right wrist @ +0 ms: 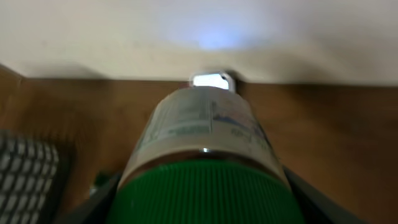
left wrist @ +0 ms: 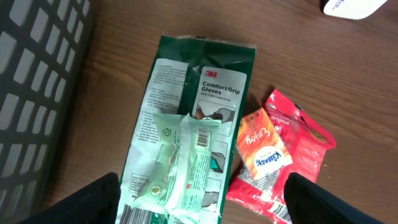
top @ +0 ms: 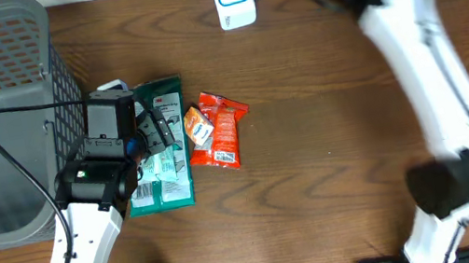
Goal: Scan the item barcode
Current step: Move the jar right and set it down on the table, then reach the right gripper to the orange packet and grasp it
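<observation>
Gripping entry, right pincer (right wrist: pixel 203 196): closed on a bottle (right wrist: pixel 205 124), with one dark finger showing at each side of the green ribbed lid (right wrist: pixel 205 186).
- Bottle: the task's item. It lies lengthwise away from the pincer, lid end nearest the wrist. The label is pale and its print is too blurred to read, so whether a barcode faces outward cannot be told.
- Scanner (right wrist: pixel 210 79): white with a lit window. It sits straight ahead of the right pincer, past the bottle's far end, at the back edge of the table (top: pixel 330 135) below a pale wall. From overhead it stands near the pincer, just to its left.

Left pincer (left wrist: pixel 202 205): jaws wide apart, hanging above the goods with one finger at each lower corner of its wrist view.
- Packet (left wrist: pixel 180 165): pale green wrapper, directly under the left pincer, lying on the glove pack.
- Glove pack (left wrist: pixel 208 87): dark green and flat on the table, reaching forward from under the pincer. Its front reads "Comfort Grip Gloves".
- Sachet (left wrist: pixel 261 149): orange, to the right of the pincer, touching the glove pack's edge and resting on the pouch.
- Pouch (left wrist: pixel 308 146): red, farther right, partly under the sachet.
- Basket (left wrist: pixel 31 93): grey mesh, to the left of the pincer, just beside the glove pack.
</observation>
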Controlling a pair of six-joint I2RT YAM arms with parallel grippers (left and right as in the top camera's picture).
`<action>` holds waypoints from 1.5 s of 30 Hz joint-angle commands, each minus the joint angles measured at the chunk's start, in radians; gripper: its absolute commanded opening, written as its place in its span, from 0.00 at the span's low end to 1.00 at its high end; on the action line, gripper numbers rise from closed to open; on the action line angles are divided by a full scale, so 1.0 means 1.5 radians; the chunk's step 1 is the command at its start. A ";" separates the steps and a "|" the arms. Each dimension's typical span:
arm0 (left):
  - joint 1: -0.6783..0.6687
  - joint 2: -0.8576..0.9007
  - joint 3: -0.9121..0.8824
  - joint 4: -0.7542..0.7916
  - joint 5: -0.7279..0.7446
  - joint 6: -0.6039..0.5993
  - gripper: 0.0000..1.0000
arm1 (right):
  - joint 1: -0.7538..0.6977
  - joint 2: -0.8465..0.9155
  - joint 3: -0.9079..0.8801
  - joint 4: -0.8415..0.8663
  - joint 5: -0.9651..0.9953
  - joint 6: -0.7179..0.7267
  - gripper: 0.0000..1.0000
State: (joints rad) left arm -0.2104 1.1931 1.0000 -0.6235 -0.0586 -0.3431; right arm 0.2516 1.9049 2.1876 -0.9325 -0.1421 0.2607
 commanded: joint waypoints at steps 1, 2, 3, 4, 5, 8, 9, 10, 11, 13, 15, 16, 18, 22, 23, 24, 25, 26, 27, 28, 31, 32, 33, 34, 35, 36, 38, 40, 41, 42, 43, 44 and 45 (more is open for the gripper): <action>0.002 -0.002 0.013 0.000 -0.002 -0.001 0.84 | -0.070 -0.017 0.002 -0.130 0.020 -0.051 0.01; 0.002 -0.002 0.013 0.000 -0.002 -0.001 0.84 | -0.090 -0.017 0.002 -0.178 0.031 -0.051 0.01; 0.002 -0.002 0.013 0.000 -0.002 -0.001 0.84 | -0.114 -0.013 0.000 -0.229 0.045 -0.051 0.01; 0.002 -0.002 0.013 0.000 -0.002 -0.001 0.84 | -0.129 -0.010 -0.002 -0.255 0.055 -0.051 0.01; 0.002 -0.002 0.013 0.000 -0.002 -0.001 0.84 | -0.151 -0.006 -0.010 -0.286 0.071 -0.051 0.01; 0.002 -0.002 0.013 0.000 -0.002 -0.001 0.84 | -0.216 0.006 -0.068 -0.299 0.106 -0.043 0.01; 0.002 -0.002 0.013 0.000 -0.001 -0.001 0.84 | -0.237 0.008 -0.098 -0.284 0.107 -0.030 0.01; 0.002 -0.002 0.013 0.000 -0.002 -0.001 0.84 | -0.264 0.009 -0.145 -0.253 0.107 -0.012 0.01; 0.002 -0.002 0.013 0.000 -0.002 -0.001 0.84 | -0.278 0.010 -0.169 -0.235 0.107 -0.006 0.01; 0.002 -0.002 0.013 0.000 -0.001 -0.001 0.84 | -0.325 0.010 -0.260 -0.159 0.107 0.019 0.01; 0.002 -0.002 0.013 0.000 -0.002 -0.001 0.84 | -0.359 0.010 -0.325 -0.109 0.106 0.037 0.01; 0.002 -0.002 0.013 0.000 -0.002 -0.001 0.84 | -0.372 0.010 -0.350 -0.091 0.106 0.040 0.01; 0.002 -0.002 0.013 0.000 -0.002 -0.001 0.84 | -0.390 0.010 -0.390 -0.053 0.106 0.040 0.01; 0.002 -0.002 0.013 0.000 -0.002 -0.001 0.84 | -0.425 0.010 -0.488 0.031 0.106 0.040 0.01; 0.002 -0.002 0.013 0.000 -0.002 -0.001 0.84 | -0.428 0.010 -0.498 0.039 0.106 0.040 0.01; 0.002 -0.002 0.013 0.000 -0.002 -0.001 0.84 | -0.430 0.010 -0.511 0.048 0.106 0.040 0.04; 0.002 -0.002 0.013 0.000 -0.002 -0.001 0.84 | -0.431 0.010 -0.519 0.052 0.107 0.040 0.08; 0.002 -0.002 0.013 0.000 -0.002 -0.001 0.84 | -0.431 0.010 -0.524 0.054 0.107 0.040 0.09; 0.002 -0.002 0.013 0.000 -0.002 -0.001 0.84 | -0.430 0.010 -0.528 0.057 0.107 0.040 0.13; 0.002 -0.002 0.013 0.000 -0.001 -0.001 0.84 | -0.430 0.010 -0.528 0.057 0.107 0.040 0.23; 0.002 -0.002 0.013 0.000 -0.001 -0.001 0.84 | -0.431 0.009 -0.528 0.056 0.107 0.038 0.90; 0.002 -0.002 0.013 0.000 -0.001 -0.001 0.84 | -0.432 0.009 -0.524 0.056 0.107 0.038 0.92; 0.002 -0.002 0.013 0.000 -0.002 -0.001 0.84 | -0.435 0.009 -0.515 0.049 0.106 0.037 0.94; 0.002 -0.002 0.013 0.000 -0.002 -0.001 0.84 | -0.438 0.009 -0.506 0.037 0.106 0.032 0.94; 0.002 -0.002 0.013 0.000 -0.002 -0.001 0.84 | -0.442 0.009 -0.492 0.020 0.106 0.030 0.93; 0.002 -0.002 0.013 0.000 -0.002 -0.001 0.84 | -0.445 0.009 -0.473 -0.002 0.106 0.030 0.91; 0.002 -0.002 0.013 0.000 -0.002 -0.001 0.84 | -0.447 0.009 -0.426 -0.047 0.101 0.030 0.88; 0.002 -0.002 0.013 0.000 -0.001 -0.001 0.84 | -0.442 0.008 -0.346 -0.114 0.076 0.019 0.84; 0.002 -0.002 0.013 0.000 -0.002 -0.001 0.84 | -0.439 0.008 -0.316 -0.139 0.064 0.011 0.83; 0.002 -0.002 0.013 0.000 -0.002 -0.001 0.84 | -0.431 0.008 -0.272 -0.177 0.046 0.001 0.82; 0.002 -0.002 0.013 0.000 -0.001 -0.001 0.84 | -0.424 0.008 -0.245 -0.200 0.032 -0.008 0.81; 0.002 -0.002 0.013 0.000 -0.002 -0.001 0.84 | -0.410 0.008 -0.209 -0.233 0.008 -0.033 0.80; 0.002 -0.002 0.013 0.000 -0.002 -0.001 0.84 | -0.394 0.008 -0.183 -0.258 -0.010 -0.055 0.80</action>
State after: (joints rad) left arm -0.2104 1.1931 1.0000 -0.6228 -0.0586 -0.3431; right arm -0.3958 1.9308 1.8080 -1.2560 -0.0540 0.2695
